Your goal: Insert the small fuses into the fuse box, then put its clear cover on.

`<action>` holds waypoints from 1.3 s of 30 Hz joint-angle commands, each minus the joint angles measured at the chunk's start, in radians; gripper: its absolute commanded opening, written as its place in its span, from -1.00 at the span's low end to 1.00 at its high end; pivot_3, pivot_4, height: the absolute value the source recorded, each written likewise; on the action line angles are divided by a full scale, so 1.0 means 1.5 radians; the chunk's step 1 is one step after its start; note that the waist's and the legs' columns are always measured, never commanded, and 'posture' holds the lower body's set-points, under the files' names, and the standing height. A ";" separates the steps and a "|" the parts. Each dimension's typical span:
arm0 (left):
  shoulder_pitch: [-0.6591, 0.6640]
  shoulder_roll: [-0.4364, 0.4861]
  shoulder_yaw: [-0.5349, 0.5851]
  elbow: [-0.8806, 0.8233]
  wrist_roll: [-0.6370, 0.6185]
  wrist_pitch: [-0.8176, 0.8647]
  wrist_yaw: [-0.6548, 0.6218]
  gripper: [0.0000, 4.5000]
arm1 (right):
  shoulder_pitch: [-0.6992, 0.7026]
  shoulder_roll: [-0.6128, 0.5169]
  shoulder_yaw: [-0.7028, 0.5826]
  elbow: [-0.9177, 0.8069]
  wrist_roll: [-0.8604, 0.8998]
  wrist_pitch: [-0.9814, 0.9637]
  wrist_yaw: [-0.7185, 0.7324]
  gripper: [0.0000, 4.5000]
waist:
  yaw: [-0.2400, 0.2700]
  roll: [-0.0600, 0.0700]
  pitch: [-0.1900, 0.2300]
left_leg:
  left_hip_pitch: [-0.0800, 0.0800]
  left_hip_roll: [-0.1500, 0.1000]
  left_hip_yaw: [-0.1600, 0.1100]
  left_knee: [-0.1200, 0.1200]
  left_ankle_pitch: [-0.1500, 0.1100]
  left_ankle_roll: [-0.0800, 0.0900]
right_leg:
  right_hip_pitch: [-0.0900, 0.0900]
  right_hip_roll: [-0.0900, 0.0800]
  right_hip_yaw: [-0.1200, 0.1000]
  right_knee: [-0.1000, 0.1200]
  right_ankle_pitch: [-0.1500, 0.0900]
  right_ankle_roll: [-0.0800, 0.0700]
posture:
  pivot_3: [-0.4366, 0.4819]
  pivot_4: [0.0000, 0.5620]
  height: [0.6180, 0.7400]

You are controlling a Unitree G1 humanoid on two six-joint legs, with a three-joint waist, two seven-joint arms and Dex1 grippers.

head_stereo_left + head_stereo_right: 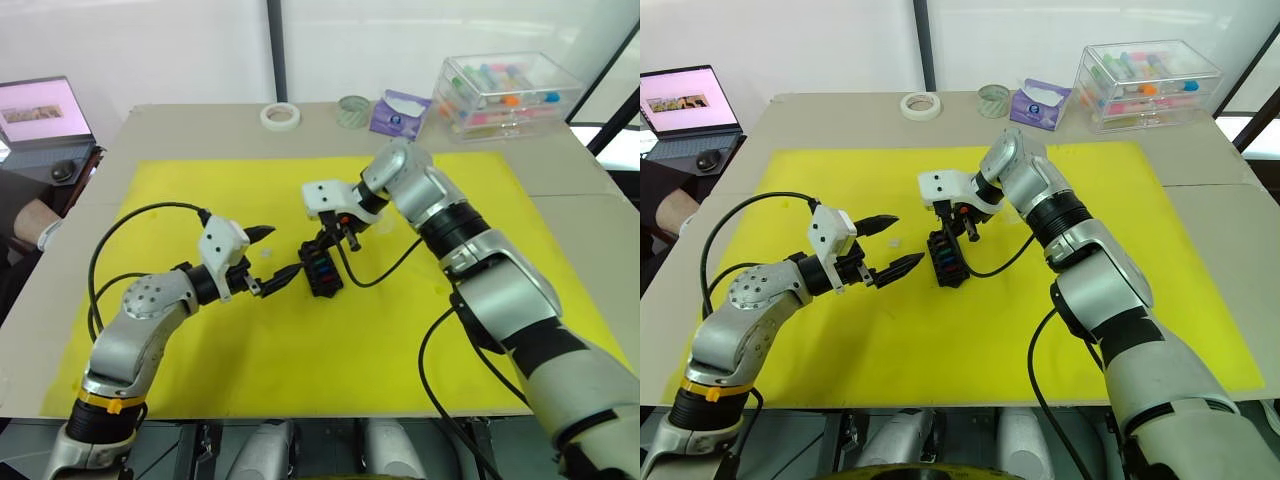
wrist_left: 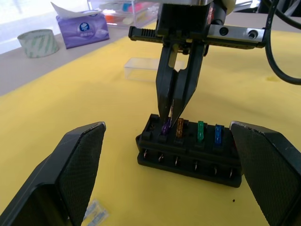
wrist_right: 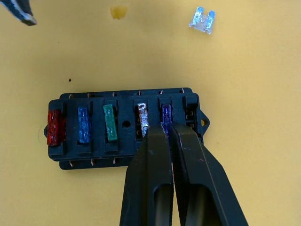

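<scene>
Right gripper (image 3: pixel 165 129) fingers, together, press the purple fuse (image 3: pixel 165 113) into the fuse box (image 3: pixel 124 127); push straight down. Left gripper (image 1: pixel 890 246) waits, fingers apart

Matt black plastic fuse box (image 3: pixel 124 127) holds glossy translucent fuses (image 3: pixel 109 122) on smooth yellow mat (image 1: pixel 300 340).

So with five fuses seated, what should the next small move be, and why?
Probably lift the right gripper off the purple fuse and fetch the pale fuse lying loose on the yellow mat: the fuse box still shows an empty end slot, and the clear cover waits aside.
</scene>
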 commanded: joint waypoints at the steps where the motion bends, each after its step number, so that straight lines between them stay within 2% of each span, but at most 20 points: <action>1: -0.006 0.005 0.007 -0.018 -0.006 -0.002 -0.004 0.98 | -0.006 0.004 -0.008 0.005 0.006 -0.008 -0.002 -1.00 | 0.000 0.000 0.000 | 0.000 0.000 0.000 0.000 0.000 0.000 | 0.000 0.000 0.000 0.000 0.000 0.000 | -0.05 -0.47 1.00; 19: 0.001 0.003 0.007 0.001 0.000 -0.019 -0.014 0.98 | -0.005 0.008 -0.010 0.008 0.006 -0.014 -0.003 -1.00 | 0.000 0.000 0.000 | 0.000 0.000 0.000 0.000 0.000 0.000 | 0.000 0.000 0.000 0.000 0.000 0.000 | -0.05 -0.47 1.00; 23: -0.001 0.002 0.007 0.002 0.000 -0.019 -0.014 1.00 | -0.006 0.010 -0.012 0.011 0.006 -0.016 -0.008 -0.55 | 0.000 0.000 0.000 | 0.000 0.000 0.000 0.000 0.000 0.000 | 0.000 0.000 0.000 0.000 0.000 0.000 | -0.05 -0.47 1.00; 39: -0.006 0.002 0.009 0.002 -0.003 -0.016 -0.014 1.00 | -0.027 0.014 -0.021 0.026 0.020 -0.013 0.000 -0.55 | 0.000 0.000 0.000 | 0.000 0.000 0.000 0.000 0.000 0.000 | 0.000 0.000 0.000 0.000 0.000 0.000 | -0.05 -0.47 1.00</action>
